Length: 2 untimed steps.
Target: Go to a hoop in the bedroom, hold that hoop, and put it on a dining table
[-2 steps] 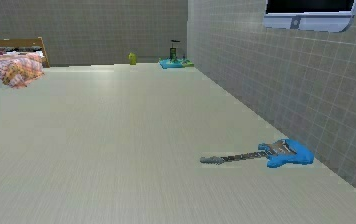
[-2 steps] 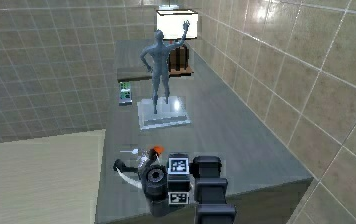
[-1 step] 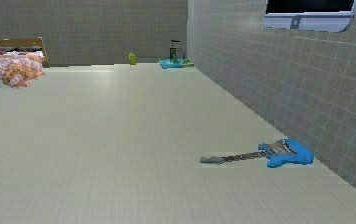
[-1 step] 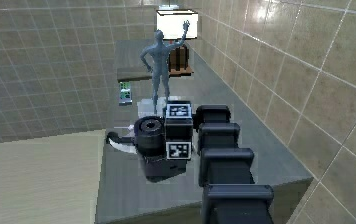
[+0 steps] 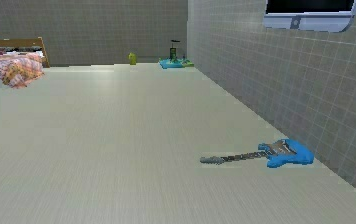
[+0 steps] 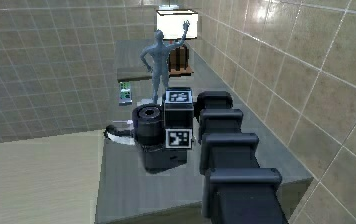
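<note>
we cannot tell how our jaws stand; reaching farther may tip the blue-grey statue (image 6: pixel 158 62) on the grey bench (image 6: pixel 126 190).

A guitar (image 5: pixel 266 154) lies on the floor (image 5: pixel 106 130) near the right wall, below a screen (image 5: pixel 308 12) mounted high on that wall. A bed (image 5: pixel 16 62) sits far left. In the arm side view the arm (image 6: pixel 226 140) reaches over a bench (image 6: pixel 126 185). A statue (image 6: pixel 159 62) stands at the bench's far end, with a small phone (image 6: pixel 125 94) just left of it.
</note>
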### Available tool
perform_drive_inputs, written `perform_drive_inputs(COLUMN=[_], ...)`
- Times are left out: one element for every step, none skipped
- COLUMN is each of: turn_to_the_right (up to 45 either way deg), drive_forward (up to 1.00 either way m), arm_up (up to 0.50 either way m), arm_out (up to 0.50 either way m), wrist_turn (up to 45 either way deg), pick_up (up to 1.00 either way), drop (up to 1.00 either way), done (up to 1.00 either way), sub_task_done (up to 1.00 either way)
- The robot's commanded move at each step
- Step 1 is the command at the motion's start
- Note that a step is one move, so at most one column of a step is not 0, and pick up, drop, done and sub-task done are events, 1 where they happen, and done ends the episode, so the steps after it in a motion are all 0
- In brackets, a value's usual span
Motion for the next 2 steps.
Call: perform_drive_inputs(turn_to_the_right=[0.0,0.0], drive_forward=[0.00,0.00], arm_up=[0.00,0.00], arm_out=[0.00,0.00], wrist_turn=[-45.0,-45.0], pick_up=[0.00,0.00], drop=[0.00,0.00], done=[0.00,0.00], sub_task_done=[0.00,0.00])
